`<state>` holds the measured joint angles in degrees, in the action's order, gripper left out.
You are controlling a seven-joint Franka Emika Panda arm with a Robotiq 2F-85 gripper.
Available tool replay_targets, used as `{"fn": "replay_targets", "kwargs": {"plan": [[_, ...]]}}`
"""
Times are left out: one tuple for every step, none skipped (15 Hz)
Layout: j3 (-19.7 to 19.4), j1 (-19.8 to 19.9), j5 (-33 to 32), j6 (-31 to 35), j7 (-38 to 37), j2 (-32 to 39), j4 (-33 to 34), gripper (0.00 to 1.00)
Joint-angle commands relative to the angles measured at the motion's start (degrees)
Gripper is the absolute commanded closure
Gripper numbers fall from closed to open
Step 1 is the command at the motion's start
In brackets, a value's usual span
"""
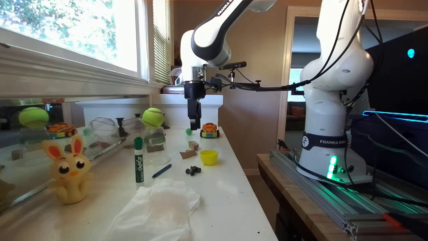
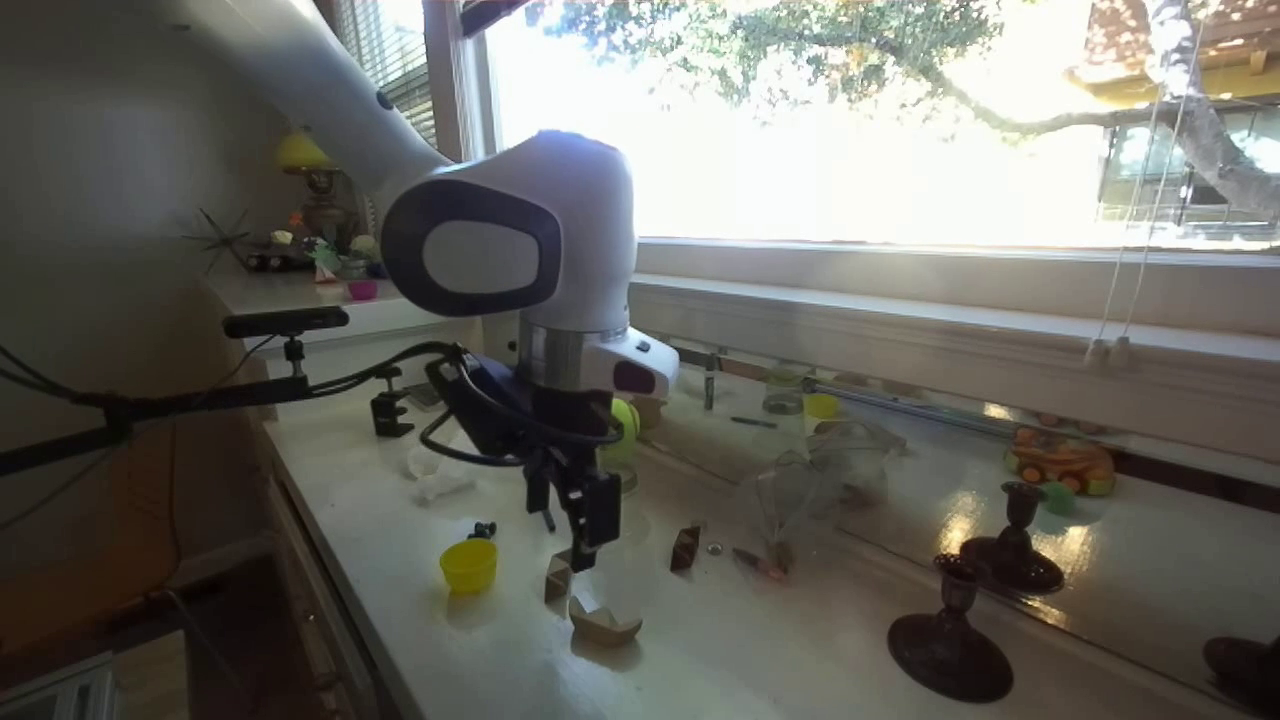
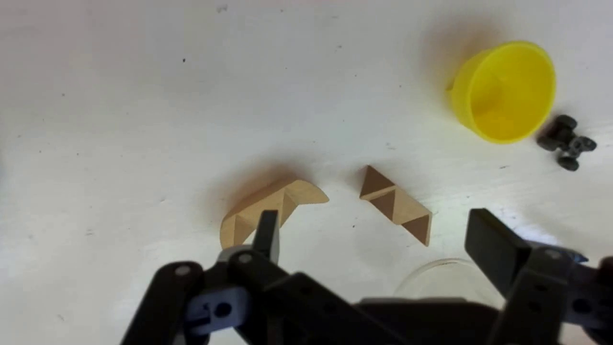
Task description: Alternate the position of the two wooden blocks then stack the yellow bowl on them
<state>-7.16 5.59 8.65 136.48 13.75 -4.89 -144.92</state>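
In an exterior view, the jaws point down above the white surface (image 1: 230, 207); from this side I cannot tell their gap. The yellow bowl (image 1: 209, 158) sits upright, lower right of the jaws: plain, smooth, mouth facing up. The zigzag wooden block (image 1: 188, 154) and the curved wooden block (image 1: 193, 145) rest below the jaws, left of the bowl. Legible markings: "EXPO" on the green-capped marker (image 1: 139, 164), lower left of the jaws; "FRANKA", remainder partly hidden, on the robot arm (image 1: 212, 35) above the jaws and on the base band (image 1: 324, 142) to their right. A light-blue emblem (image 1: 411, 53) glows on a black panel (image 1: 404, 85), far right of the jaws.

In an exterior view, the yellow bowl (image 2: 468, 567) stands lower left of the jaws, just beside the small dark item (image 2: 482, 530). The zigzag wooden block appears below the jaws; the curved wooden block is lower still, nearer to me.

In the wrist view, the jaws enter from the bottom edge, spread wide. The zigzag wooden block, brown with triangular facets, lies ahead of the gap. The curved wooden block, rounded outside and notched inside, lies apart from it, partly hidden behind the jaw on the left. The yellow bowl, round-rimmed and tapering, is farther ahead, toward the right.
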Motion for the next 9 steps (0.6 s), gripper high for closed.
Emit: {"fn": "replay_targets", "kwargs": {"plan": [[-0.43,-0.73,1.74,0.73,12.61,2.19,1.22,0.00],[-0.33,-0.84,2.12,1.60,15.90,2.77,1.45,0.00],[-0.20,-0.96,2.56,2.45,19.12,3.29,1.73,0.00],[-0.05,-1.09,3.18,3.43,22.14,3.80,2.01,0.00],[0.15,-1.28,4.03,4.31,24.85,4.38,2.36,0.00],[0.41,-1.41,5.00,5.14,27.51,4.94,2.67,0.00],[0.77,-1.50,5.86,5.43,29.85,5.60,3.07,0.00],[1.13,-1.53,6.73,5.70,32.23,6.17,3.39,0.00],[1.55,-1.57,7.54,5.81,34.29,6.82,3.69,0.00]]}}
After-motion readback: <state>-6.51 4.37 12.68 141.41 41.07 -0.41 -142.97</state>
